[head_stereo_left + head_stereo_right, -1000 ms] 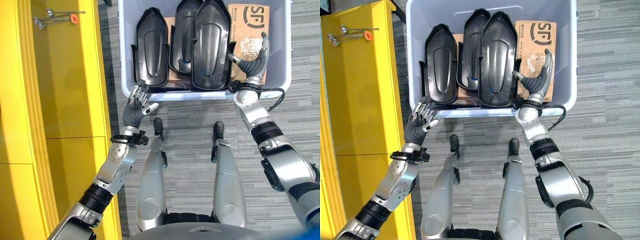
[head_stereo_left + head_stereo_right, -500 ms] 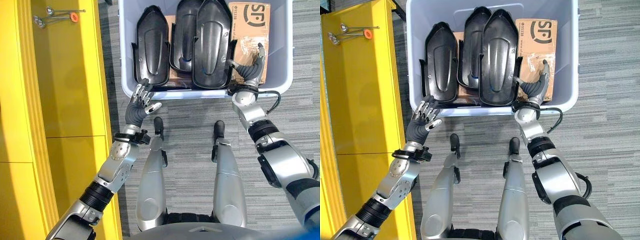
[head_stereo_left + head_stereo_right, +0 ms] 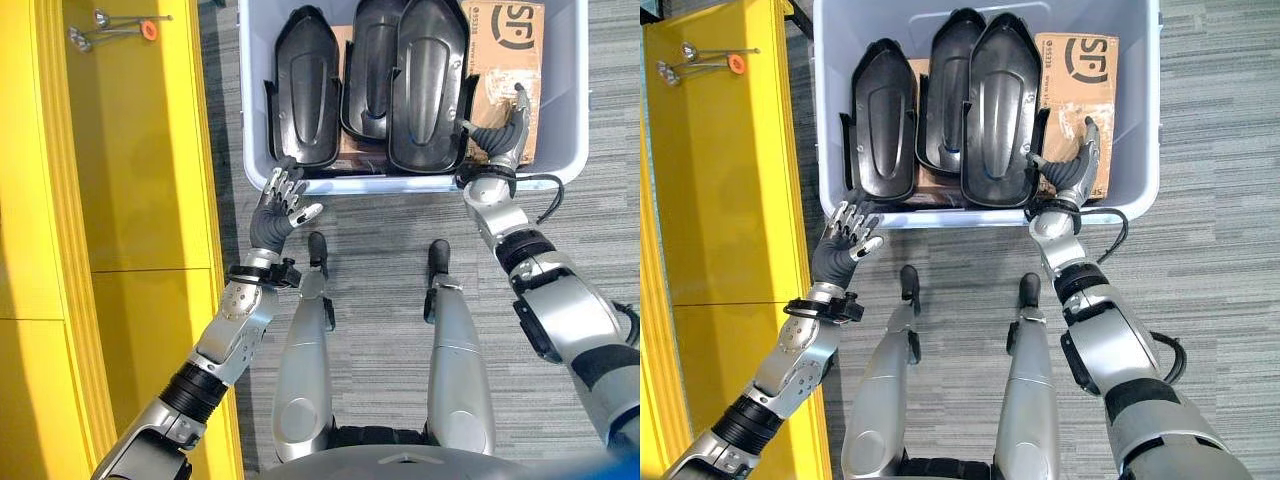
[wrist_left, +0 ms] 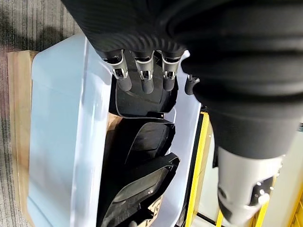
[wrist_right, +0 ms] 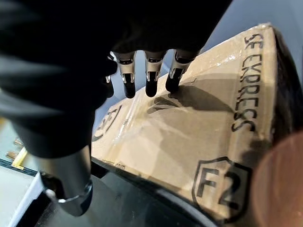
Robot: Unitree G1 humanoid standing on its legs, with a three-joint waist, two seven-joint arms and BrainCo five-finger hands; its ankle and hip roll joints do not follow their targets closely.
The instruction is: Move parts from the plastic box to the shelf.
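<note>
Drawn back slightly toward the near wall of the pale blue-grey plastic box (image 3: 262, 170) since a second ago: the right hand (image 3: 1072, 168), then reaching further over the brown cardboard carton (image 3: 1078, 95), now hovering over its near end with fingers straight and apart, thumb spread toward the neighbouring part, nothing held. Kept at the same height and edged closer to the box's near left corner: the left hand (image 3: 277, 205), fingers relaxed and fanned, empty, just outside the rim at about 7 o'clock from the box centre.

Still in the box, none yet lifted: three long black moulded plastic shells, lying side by side, broad faces up. Leftmost shell (image 3: 305, 90) at 9 o'clock of the box, middle shell (image 3: 368, 65) at 12 o'clock and partly tucked behind the right shell (image 3: 428, 85), which sits against the carton at 3 o'clock. Off at 9 o'clock beyond the box, the yellow shelf (image 3: 130, 200), bare apart from some small metal pieces with an orange ring (image 3: 147, 33) at its far end (too small to identify).

Judged step: reaching in for a first grasp. Best done with both hands on one shell, probably the right one, fingers slid under opposite long edges rather than pinching the glossy crown; lifting straight up to avoid dragging the overlapped middle shell; keeping the right thumb from snagging the carton.

Count: three shells, one carton, one box, one shelf.
</note>
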